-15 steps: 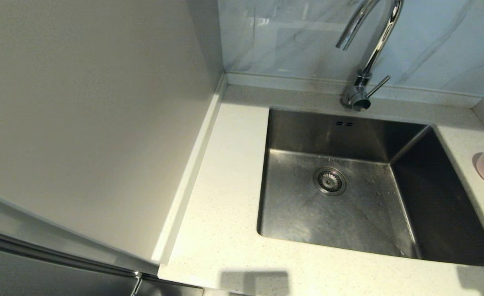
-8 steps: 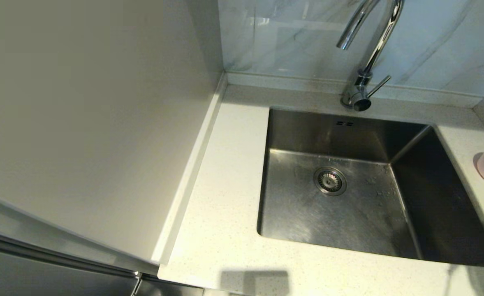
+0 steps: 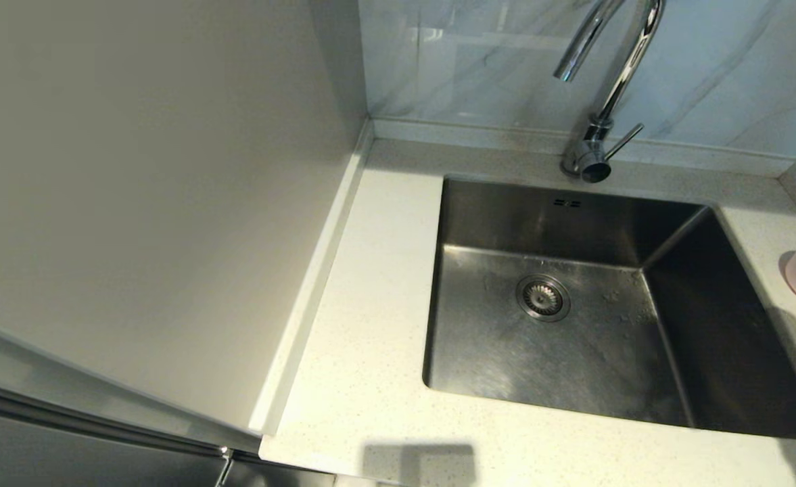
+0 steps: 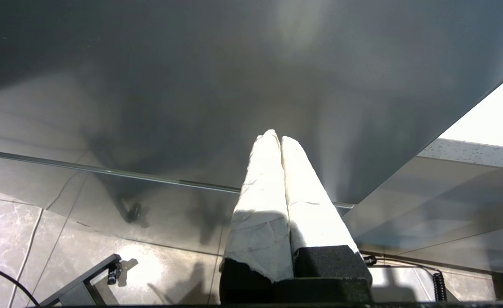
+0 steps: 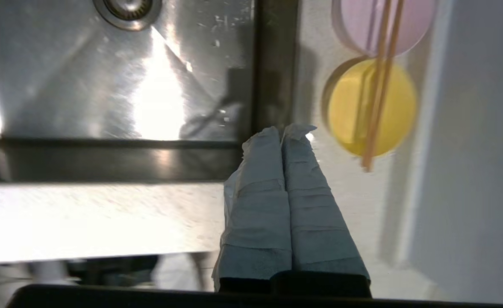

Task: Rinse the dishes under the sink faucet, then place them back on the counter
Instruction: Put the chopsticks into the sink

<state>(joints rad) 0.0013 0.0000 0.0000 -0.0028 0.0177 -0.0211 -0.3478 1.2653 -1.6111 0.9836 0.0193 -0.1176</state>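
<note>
I have my right gripper pressed shut and empty above the counter, the yellow bowl and pink bowl just ahead with chopsticks across them, beside the sink, while my left gripper, also closed, hangs parked below.

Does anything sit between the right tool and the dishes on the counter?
Nothing visible does. The right tool, shut, hangs over the counter near the sink; bare counter separates it from the yellow bowl, where the chopsticks lie.
</note>
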